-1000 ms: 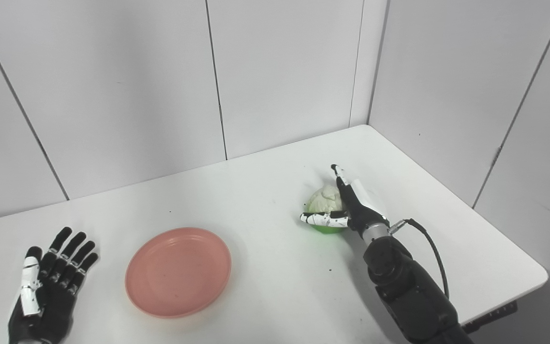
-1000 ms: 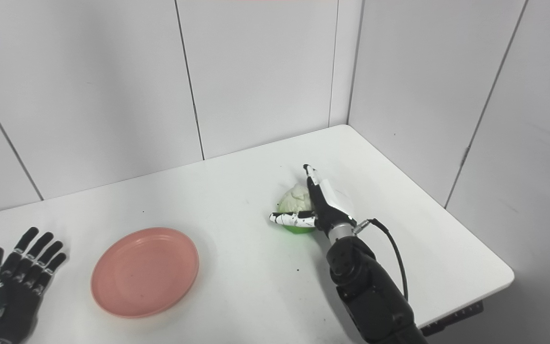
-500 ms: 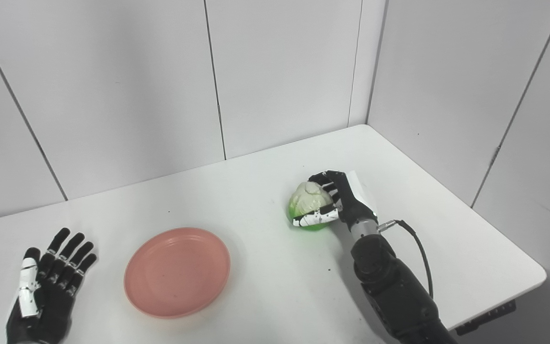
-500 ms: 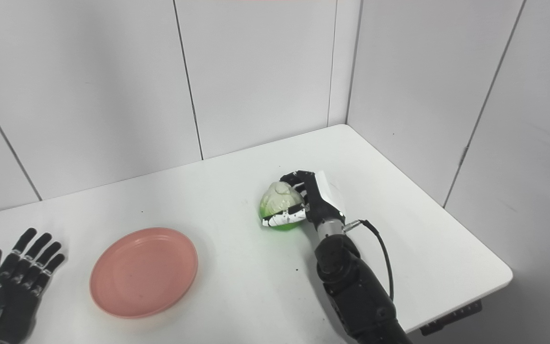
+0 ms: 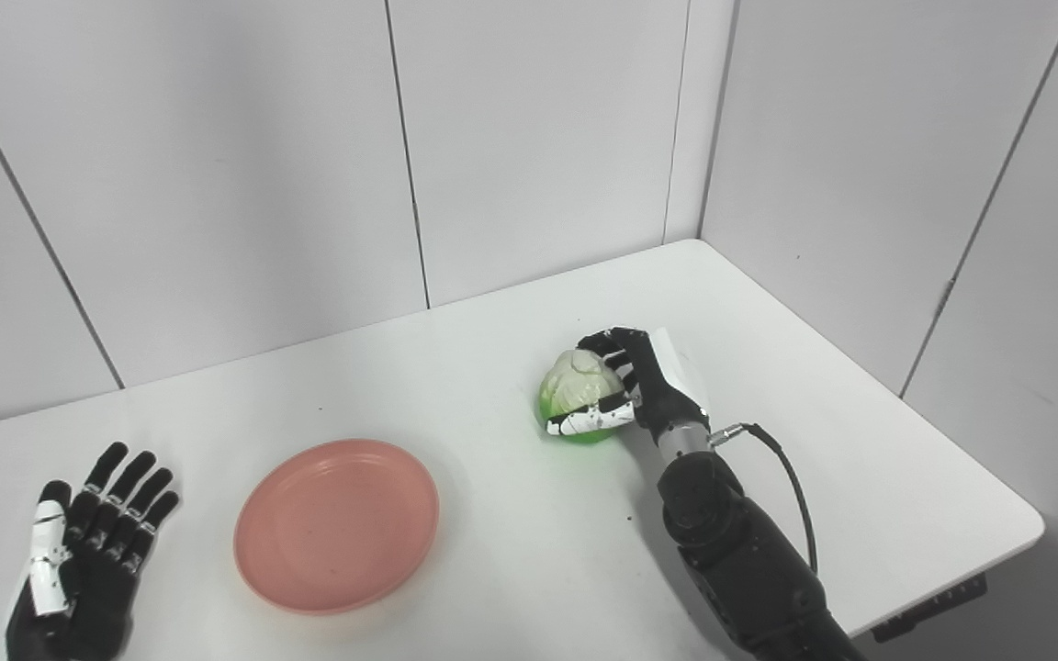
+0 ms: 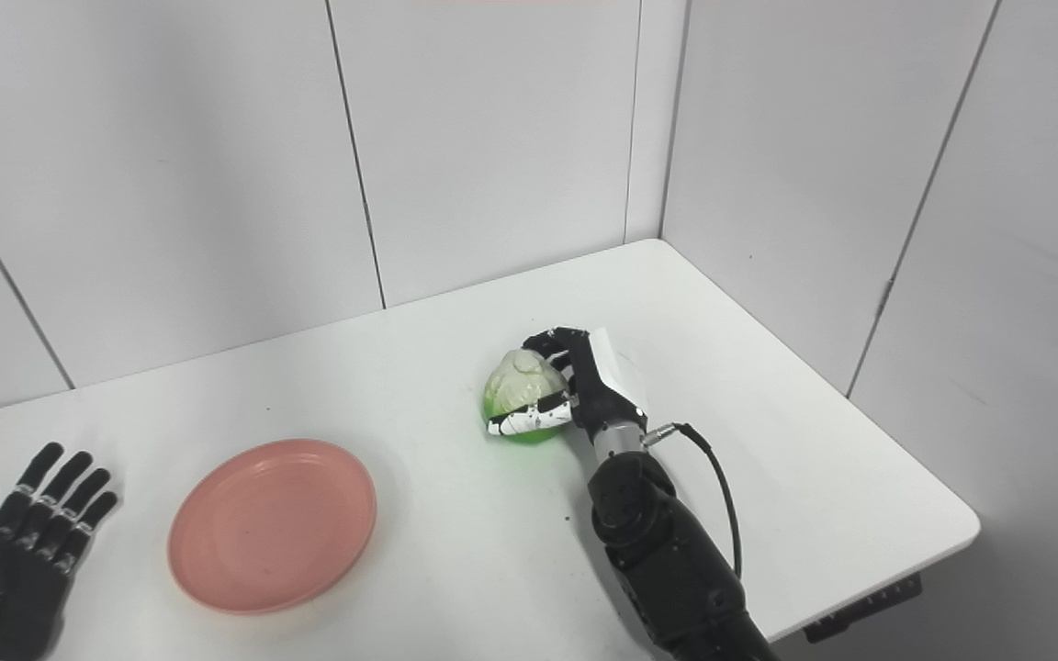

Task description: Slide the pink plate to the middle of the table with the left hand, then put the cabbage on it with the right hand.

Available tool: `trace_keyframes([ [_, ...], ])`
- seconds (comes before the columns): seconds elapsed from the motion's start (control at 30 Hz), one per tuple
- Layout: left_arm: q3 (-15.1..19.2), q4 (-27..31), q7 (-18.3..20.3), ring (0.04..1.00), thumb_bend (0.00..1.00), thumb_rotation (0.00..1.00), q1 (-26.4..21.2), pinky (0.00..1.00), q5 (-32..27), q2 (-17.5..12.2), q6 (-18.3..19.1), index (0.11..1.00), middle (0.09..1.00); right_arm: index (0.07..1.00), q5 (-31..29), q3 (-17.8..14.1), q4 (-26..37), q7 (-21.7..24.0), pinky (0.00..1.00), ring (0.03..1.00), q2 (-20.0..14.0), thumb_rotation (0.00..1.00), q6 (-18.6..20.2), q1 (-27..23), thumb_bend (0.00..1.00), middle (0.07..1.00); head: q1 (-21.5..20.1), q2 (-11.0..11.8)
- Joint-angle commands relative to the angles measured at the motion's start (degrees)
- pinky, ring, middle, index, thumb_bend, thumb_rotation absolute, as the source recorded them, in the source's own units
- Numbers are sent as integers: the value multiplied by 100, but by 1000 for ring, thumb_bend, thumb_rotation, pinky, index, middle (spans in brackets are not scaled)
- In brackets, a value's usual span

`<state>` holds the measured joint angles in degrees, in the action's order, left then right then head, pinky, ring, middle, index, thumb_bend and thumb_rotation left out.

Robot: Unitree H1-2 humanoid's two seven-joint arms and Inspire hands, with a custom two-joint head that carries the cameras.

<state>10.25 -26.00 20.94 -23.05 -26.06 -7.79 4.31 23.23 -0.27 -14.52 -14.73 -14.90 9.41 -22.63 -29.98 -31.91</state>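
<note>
A pink plate [image 5: 337,523] lies flat on the white table [image 5: 492,514], left of centre. The cabbage [image 5: 573,393], pale on top and bright green below, is right of centre. My right hand [image 5: 635,395] is shut on the cabbage, fingers curled over its top and thumb across its front; I cannot tell whether it still touches the table. My left hand [image 5: 79,569] rests open, palm up with fingers spread, at the table's near left corner, well apart from the plate.
Grey wall panels close off the back and the right side of the table. The table's right edge [image 5: 1025,542] runs well to the right of my right forearm [image 5: 740,560]. A black cable [image 5: 791,477] loops off the right wrist.
The right hand's fingers closed around the cabbage and carried it a little leftward. The left hand and the plate stayed put. The camera drifted slightly.
</note>
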Motion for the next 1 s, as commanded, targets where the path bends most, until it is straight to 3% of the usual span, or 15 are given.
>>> trace_keyframes([
  [0.0,-79,-90,-133,884,425,1000,174,914,111,39,303,886,890,522,50,11,312,-42,365,424,7,0,-123,-153,525,448,6,-8],
  [0.4,-251,51,-252,887,447,1000,266,912,280,215,109,886,893,539,216,288,1212,252,366,389,146,0,-22,-353,514,480,619,-16],
  [0.73,-444,426,-544,890,471,1000,398,920,568,483,80,899,900,537,257,652,1196,459,356,386,325,0,-342,-592,515,479,1372,-60],
  [0.97,-601,741,-840,893,473,1000,476,925,776,750,173,896,897,555,203,976,987,686,340,373,478,0,-604,-683,510,483,2135,-136],
])
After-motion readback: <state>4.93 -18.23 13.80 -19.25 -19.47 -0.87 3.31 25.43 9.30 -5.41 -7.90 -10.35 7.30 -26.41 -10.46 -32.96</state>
